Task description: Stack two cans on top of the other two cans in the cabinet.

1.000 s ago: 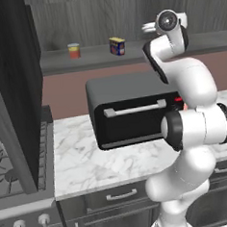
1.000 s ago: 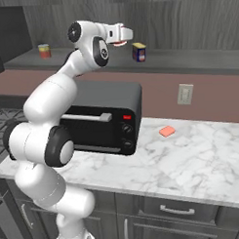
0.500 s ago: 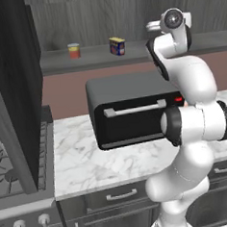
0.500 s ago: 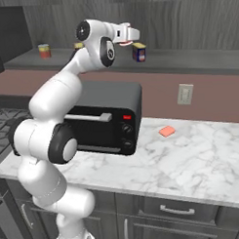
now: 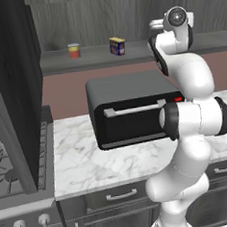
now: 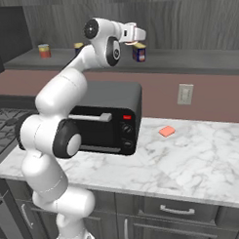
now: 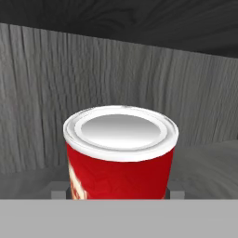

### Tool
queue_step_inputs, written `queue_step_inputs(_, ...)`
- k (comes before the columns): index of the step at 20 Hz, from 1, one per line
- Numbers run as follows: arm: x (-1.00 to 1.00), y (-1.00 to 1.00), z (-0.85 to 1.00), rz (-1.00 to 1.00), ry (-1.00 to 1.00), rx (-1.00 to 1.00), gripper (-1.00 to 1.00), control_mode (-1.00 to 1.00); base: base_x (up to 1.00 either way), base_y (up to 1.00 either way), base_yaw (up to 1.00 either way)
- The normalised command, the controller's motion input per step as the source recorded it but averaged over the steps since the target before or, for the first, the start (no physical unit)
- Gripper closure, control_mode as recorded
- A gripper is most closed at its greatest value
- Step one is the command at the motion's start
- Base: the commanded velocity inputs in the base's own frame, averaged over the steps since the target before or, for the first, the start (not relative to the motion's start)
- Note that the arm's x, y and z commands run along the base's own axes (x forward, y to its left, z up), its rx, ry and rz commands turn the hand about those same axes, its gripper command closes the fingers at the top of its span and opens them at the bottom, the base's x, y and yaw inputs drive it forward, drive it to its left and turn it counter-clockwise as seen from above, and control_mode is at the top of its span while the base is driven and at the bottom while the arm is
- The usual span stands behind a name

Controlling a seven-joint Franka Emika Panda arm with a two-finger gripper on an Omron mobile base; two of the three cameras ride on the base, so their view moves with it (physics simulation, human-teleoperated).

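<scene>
With the red can [image 7: 121, 153] clamped between partly closed jaws, the gripper [image 6: 136, 39] has swung right along the cabinet [image 6: 187, 60] to just beside the right-hand blue can [image 6: 139, 53], indicating stacking is imminent.

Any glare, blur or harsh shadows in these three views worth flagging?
Hand view: red can sharp, with a soft sheen on its whitish lid and no blown glare. Left base view: flat, even lighting, black oven without highlights. Right base view: faint shadows on the marble counter, no blur.
</scene>
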Motion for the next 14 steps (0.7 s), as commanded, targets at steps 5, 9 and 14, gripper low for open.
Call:
queue_step_inputs(5,0.08,-0.18,0.00,0.00,0.00,0.01,1.00,-1.00,0.00,0.00,0.00)
queue_step_inputs(9,0.10,-0.13,-0.05,0.00,0.00,0.00,1.00,-1.00,0.00,0.00,0.00)
queue_step_inputs(14,0.11,-0.02,-0.08,0.00,0.00,0.00,1.00,-1.00,0.00,0.00,0.00)
